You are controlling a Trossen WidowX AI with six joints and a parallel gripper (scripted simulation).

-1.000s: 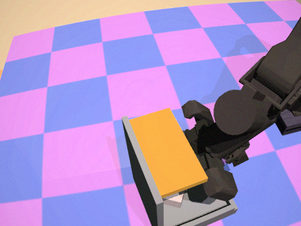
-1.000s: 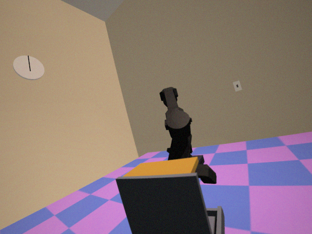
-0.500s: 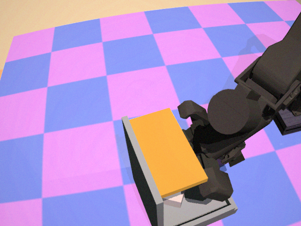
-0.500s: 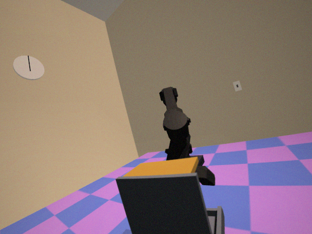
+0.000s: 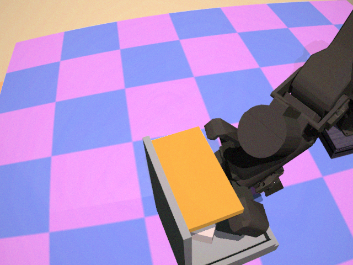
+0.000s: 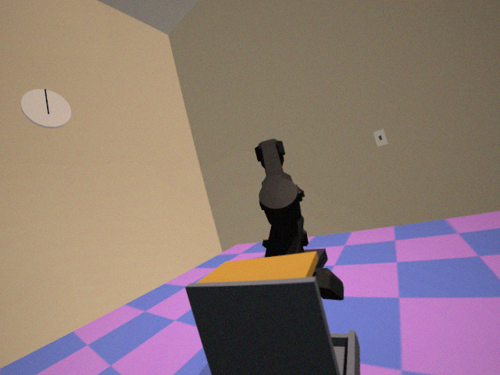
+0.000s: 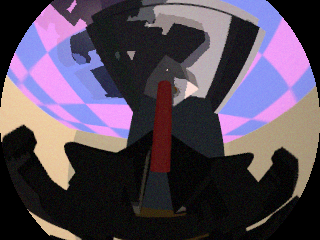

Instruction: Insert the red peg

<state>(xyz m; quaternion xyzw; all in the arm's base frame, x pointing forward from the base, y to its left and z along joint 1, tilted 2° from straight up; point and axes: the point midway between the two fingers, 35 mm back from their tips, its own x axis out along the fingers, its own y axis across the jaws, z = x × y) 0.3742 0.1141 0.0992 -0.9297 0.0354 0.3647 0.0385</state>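
The red peg [image 7: 161,112] is held between the fingers of my gripper [image 7: 159,134] in the wrist view. Its free end overlaps the block [image 7: 190,89] [image 5: 204,237] near the hole; whether it has entered cannot be told. The orange roof [image 5: 196,179] [image 6: 258,269] hides the fingertips and peg in the top view; a thin strip of the roof [image 7: 157,213] shows low in the wrist view. The gripper body is at the open front of the grey box [image 5: 273,245] [image 6: 354,355], close beside the roof's front edge. Any gap there is unclear.
The back wall [image 5: 168,189] [image 6: 262,326] [image 7: 202,125] stands behind the block and carries the roof. The box has a low rim at the front and side. One broad gripper part hangs over the box floor [image 5: 219,252]. The arm's dark base [image 5: 339,145] is at the right.
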